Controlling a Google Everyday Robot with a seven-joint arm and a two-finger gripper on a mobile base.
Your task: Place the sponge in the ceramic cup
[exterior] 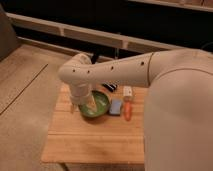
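The white robot arm is reaching across the wooden table and hiding part of its far side. The gripper is hanging over the left part of the green bowl; I cannot tell whether it is standing wide, narrow, or holding something. The sponge is lying flat on the table between the bowl and the orange carrot-shaped item, showing as a small light-blue block. It is sitting in no cup, so lifting and placing are remaining. The ceramic cup is not showing clearly; a pale shape under the gripper may be it.
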